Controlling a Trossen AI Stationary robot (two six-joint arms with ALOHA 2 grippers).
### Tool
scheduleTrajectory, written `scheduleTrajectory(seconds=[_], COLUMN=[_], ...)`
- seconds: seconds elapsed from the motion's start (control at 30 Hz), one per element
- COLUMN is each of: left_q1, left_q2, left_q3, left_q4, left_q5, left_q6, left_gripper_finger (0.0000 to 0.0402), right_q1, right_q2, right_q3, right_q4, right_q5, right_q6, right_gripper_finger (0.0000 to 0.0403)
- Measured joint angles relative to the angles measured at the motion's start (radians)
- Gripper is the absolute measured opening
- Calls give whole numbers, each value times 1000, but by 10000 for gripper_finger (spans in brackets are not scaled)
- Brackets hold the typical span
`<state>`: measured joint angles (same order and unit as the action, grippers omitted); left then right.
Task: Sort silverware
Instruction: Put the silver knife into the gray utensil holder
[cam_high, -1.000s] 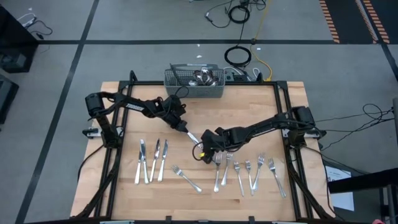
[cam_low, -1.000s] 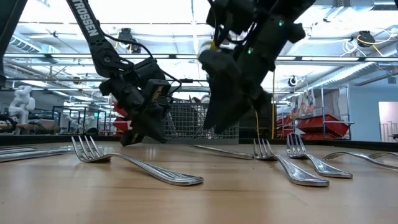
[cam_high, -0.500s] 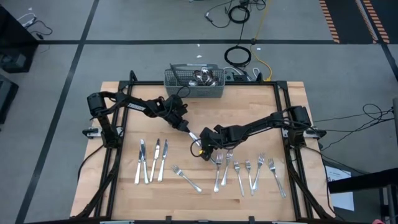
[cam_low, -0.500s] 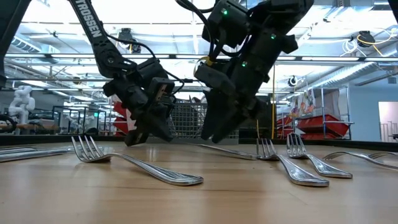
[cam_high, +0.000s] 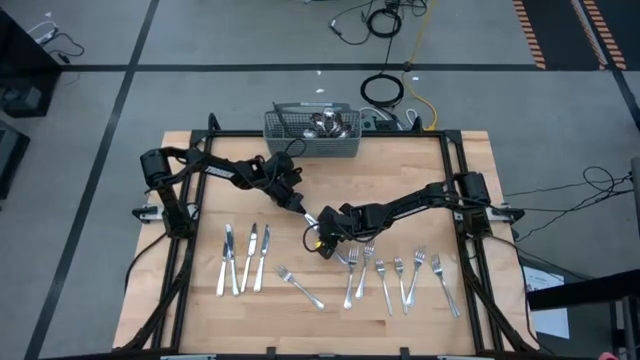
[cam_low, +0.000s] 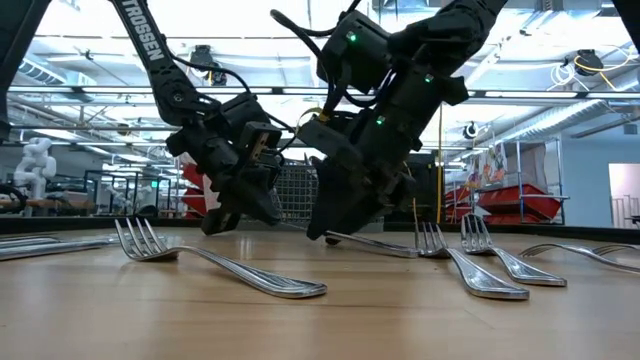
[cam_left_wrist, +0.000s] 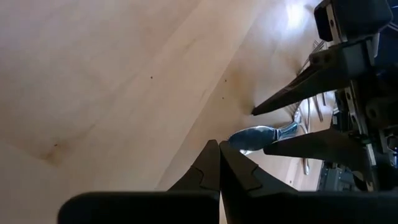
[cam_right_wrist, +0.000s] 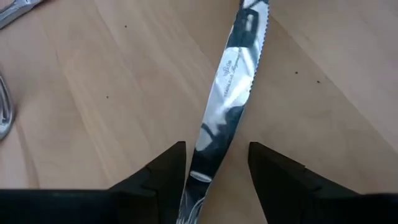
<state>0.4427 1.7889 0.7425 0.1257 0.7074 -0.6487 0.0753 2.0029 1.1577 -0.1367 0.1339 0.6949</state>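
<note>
One table knife (cam_right_wrist: 233, 81) of the silverware slants over the wooden table near its middle, seen in the high view as a short bright strip (cam_high: 312, 222). My right gripper (cam_right_wrist: 216, 148) is open and points down at it. Its two fingers stand on either side of the knife where blade meets handle, without touching. My left gripper (cam_left_wrist: 219, 152) is shut and reaches in from the far left, its tips right at the knife's blade end (cam_left_wrist: 249, 137). In the low view the knife (cam_low: 375, 244) slants under my right gripper (cam_low: 325, 230), its blade end raised. My left gripper's shut fingertips (cam_left_wrist: 227, 155) stand right next to the knife's rounded blade end (cam_left_wrist: 244, 139), slanting down from the table's far left. I cannot tell whether they touch it.
A wire-mesh basket (cam_high: 312, 132) with more silverware stands at the far edge. Four knives (cam_high: 245, 258) lie in a row at the near left, one fork (cam_high: 300, 287) near the middle front, and several forks (cam_high: 400, 275) at the near right, close to my right gripper.
My right gripper has come down toward the knife and shifted a little toward the table's left, staying open. The knife has shifted slightly to the right.
</note>
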Motion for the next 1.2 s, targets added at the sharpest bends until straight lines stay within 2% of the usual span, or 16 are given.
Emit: scheduleTrajectory(seconds=[0.13, 0.27, 0.33, 0.47, 0.67, 0.8, 1.1, 1.2], left_q1=[0, 0, 0, 1, 37, 95, 221, 260], left_q2=[0, -1, -1, -3, -3, -29, -246, -339], left_q3=[0, 0, 2, 2, 2, 2, 2, 2], left_q4=[4, 20, 27, 26, 27, 23, 17, 1], left_q5=[0, 0, 2, 2, 60, 98, 113, 114], left_q6=[0, 0, 0, 0, 0, 0, 0, 0], left_gripper_finger=[0, 0, 0, 3, 37, 43, 45, 45], right_q1=[-2, -5, -5, -6, -22, -24, -59, -82], right_q2=[1, 1, 2, -1, -34, -86, -212, -265], right_q3=[0, -1, -2, -2, -5, -5, -5, -5], right_q4=[-15, -21, -19, -14, -25, -33, -57, -52], right_q5=[6, -14, -15, -29, -39, 13, 167, 249], right_q6=[-2, -22, -30, -20, -12, -24, -40, -74], right_gripper_finger=[137, 46, 17, 4, 2, 1, 1, 1])
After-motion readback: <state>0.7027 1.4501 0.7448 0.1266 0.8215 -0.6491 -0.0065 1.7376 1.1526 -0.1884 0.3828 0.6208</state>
